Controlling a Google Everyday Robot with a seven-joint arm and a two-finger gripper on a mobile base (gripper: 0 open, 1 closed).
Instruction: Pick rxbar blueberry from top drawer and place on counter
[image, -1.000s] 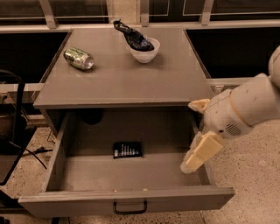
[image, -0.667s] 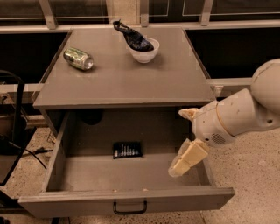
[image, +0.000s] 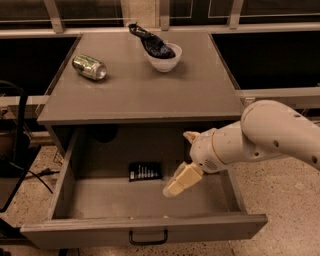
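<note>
1. The rxbar blueberry (image: 145, 171) lies flat, lettering up, on the floor of the top drawer (image: 75, 232). It sits near the middle, barely left of centre, touching neither wall.
2. I judge it light, thin and slightly pliant, with a slick wrapper that may slide under a glancing contact.
3. I would take it at mid-length, one finger on each long edge, pinching across its short width.
4. The gripper (image: 177, 162) hangs inside the drawer, near the bar on its right and above the floor. Its fingers are spread and hold nothing.
5. The counter (image: 150, 95) above carries a tipped can (image: 90, 67) and a bowl (image: 165, 57) toward the rear.
</note>
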